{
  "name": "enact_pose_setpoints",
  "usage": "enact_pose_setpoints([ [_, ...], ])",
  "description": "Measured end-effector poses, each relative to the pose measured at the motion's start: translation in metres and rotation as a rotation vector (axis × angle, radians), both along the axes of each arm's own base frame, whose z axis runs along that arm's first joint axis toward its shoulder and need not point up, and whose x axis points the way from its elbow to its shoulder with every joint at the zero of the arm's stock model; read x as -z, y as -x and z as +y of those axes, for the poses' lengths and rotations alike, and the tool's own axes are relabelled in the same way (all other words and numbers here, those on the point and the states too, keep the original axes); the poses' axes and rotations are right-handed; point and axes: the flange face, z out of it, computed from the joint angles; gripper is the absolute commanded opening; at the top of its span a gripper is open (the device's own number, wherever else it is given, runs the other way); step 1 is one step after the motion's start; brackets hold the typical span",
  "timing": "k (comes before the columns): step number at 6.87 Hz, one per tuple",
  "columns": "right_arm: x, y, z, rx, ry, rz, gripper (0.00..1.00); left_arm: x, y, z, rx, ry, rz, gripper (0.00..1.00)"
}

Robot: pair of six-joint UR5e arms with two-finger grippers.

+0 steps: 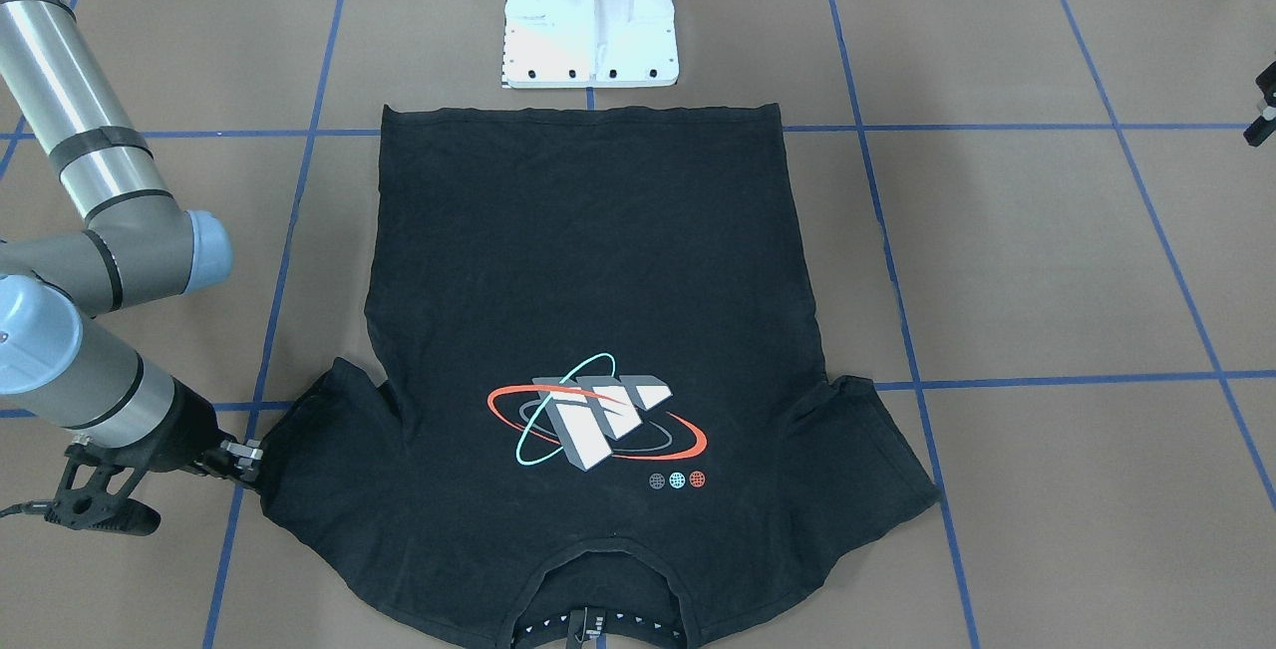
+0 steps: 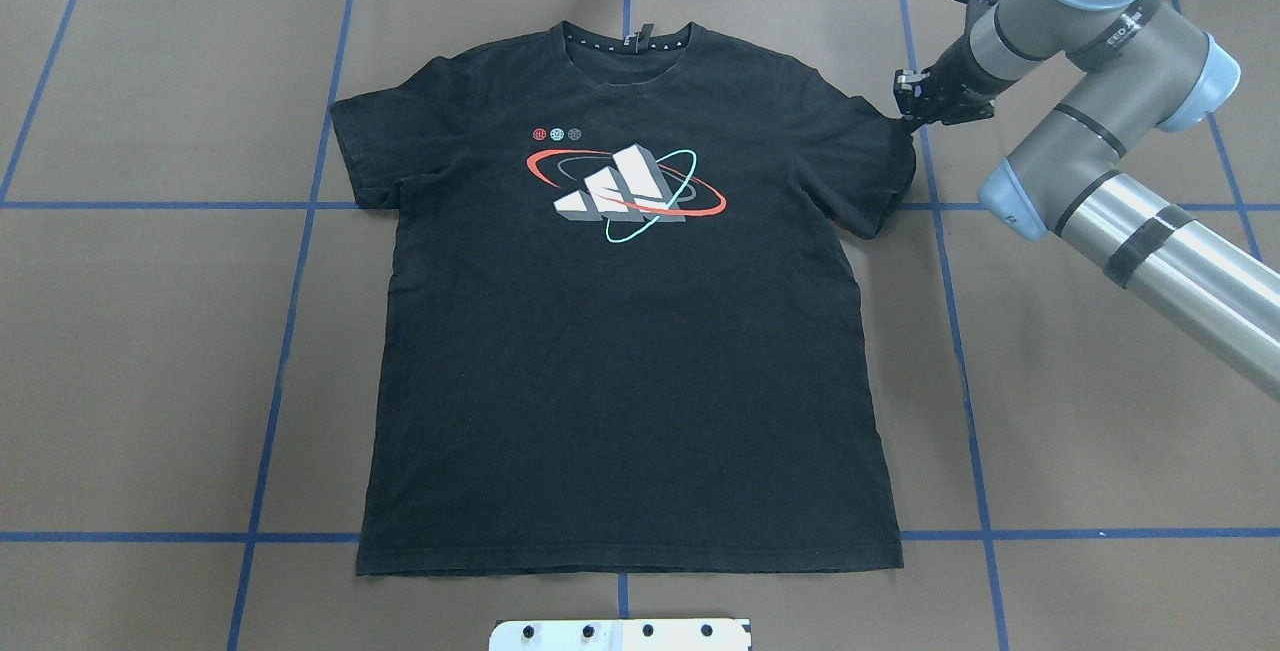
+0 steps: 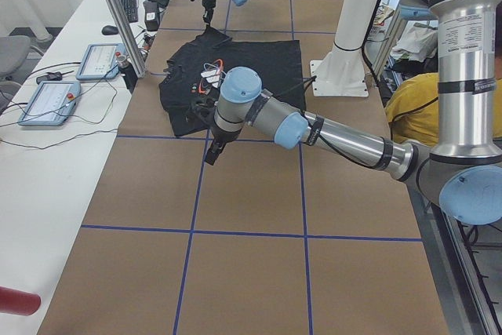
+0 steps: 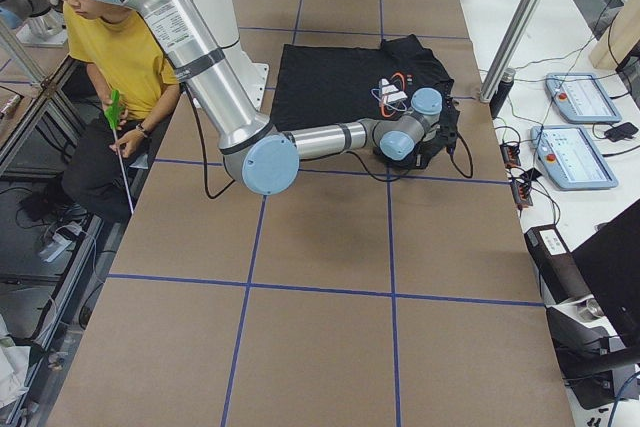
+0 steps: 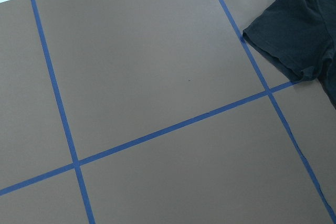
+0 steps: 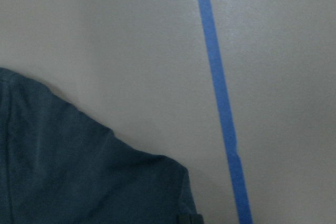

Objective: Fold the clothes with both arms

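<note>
T-shirt [image 2: 620, 331] flat, print up, on counter [image 2: 1050, 431], hem nearest white pedestal base [image 1: 591, 21]; right hand [image 2: 912, 116] at sleeve [image 2: 880, 171] edge, far from base, grip unclear; left hand [image 3: 212, 153] over counter, grip unclear

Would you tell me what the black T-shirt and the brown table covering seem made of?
The black short-sleeved T-shirt looks like soft matte knit fabric, possibly cotton: limp, faintly wrinkled. The brown table covering looks like matte paper or card: flat, no sheen.

Even light; right wrist seemingly blurred
</note>
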Motion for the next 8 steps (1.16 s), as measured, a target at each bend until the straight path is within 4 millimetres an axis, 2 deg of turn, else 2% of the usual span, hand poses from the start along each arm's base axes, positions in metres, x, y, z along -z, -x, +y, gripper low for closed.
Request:
enact_pose_setpoints([
  [1, 0.041, 0.022, 0.004, -0.01, 0.002, -0.046, 0.0, 0.0, 0.0, 0.0, 0.0, 0.0, 0.0, 1.0],
  [2, 0.084, 0.054, 0.006, -0.02, 0.013, -0.084, 0.0, 0.0, 0.0, 0.0, 0.0, 0.0, 0.0, 1.0],
  [3, 0.115, 0.086, 0.005, -0.032, 0.021, -0.097, 0.0, 0.0, 0.0, 0.0, 0.0, -0.001, 0.0, 1.0],
  [4, 0.135, 0.112, 0.003, -0.046, 0.027, -0.094, 0.0, 0.001, 0.0, 0.0, 0.0, -0.002, 0.0, 1.0],
  [6, 0.152, 0.144, 0.007, -0.063, 0.021, -0.081, 0.0, 0.001, 0.0, 0.0, 0.0, -0.003, 0.001, 1.0],
  [7, 0.158, 0.157, 0.013, -0.067, 0.013, -0.077, 0.98, 0.001, 0.0, 0.001, -0.001, -0.002, 0.001, 1.0],
  [8, 0.16, 0.165, 0.018, -0.069, 0.006, -0.072, 1.0, 0.0, 0.0, 0.001, -0.001, -0.001, 0.002, 1.0],
])
